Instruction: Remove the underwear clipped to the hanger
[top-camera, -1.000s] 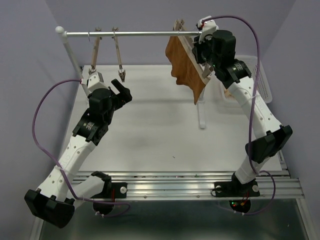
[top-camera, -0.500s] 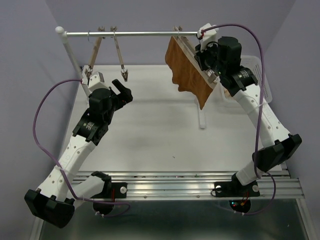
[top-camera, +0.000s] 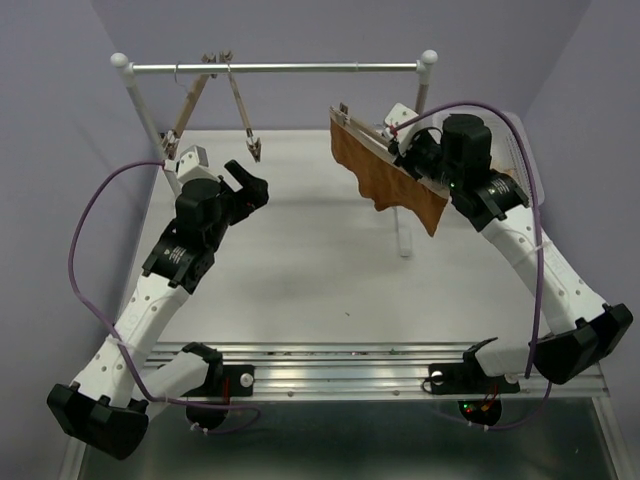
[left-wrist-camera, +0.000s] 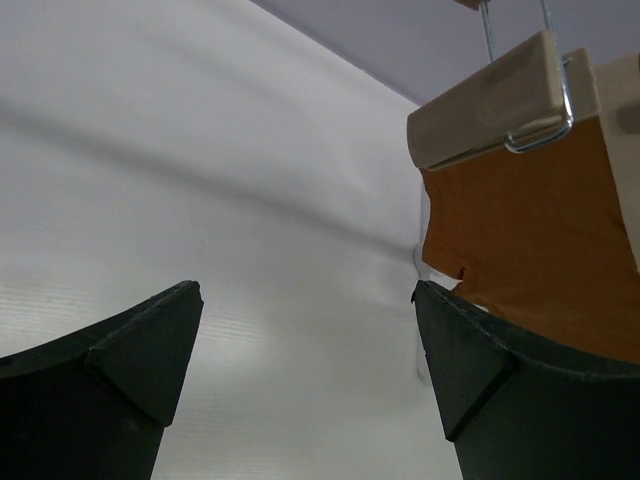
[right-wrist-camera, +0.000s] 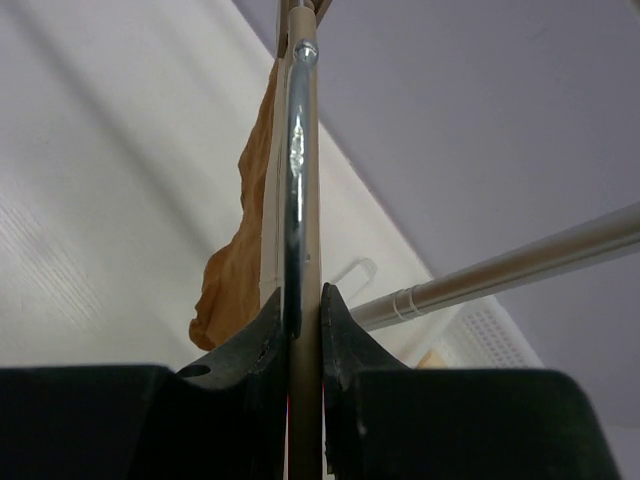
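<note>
We work over a white table between lavender walls. Nearest, at 10 o'clock from the table's middle, our left gripper hangs above the surface, jaws spread wide with nothing between them. Farther, at 2 o'clock, our right gripper is pinched narrow on the hanger, squeezing its wooden bar and wire together. The hanger tilts in the air, off the rail, and the underwear hangs clipped beneath it. Farthest, at 12 o'clock, the rail carries two bare hangers.

Matt rust-brown cloth underwear is hanging under a smooth pale wooden straight-bar hanger; its thin metal hook is gleaming.
</note>
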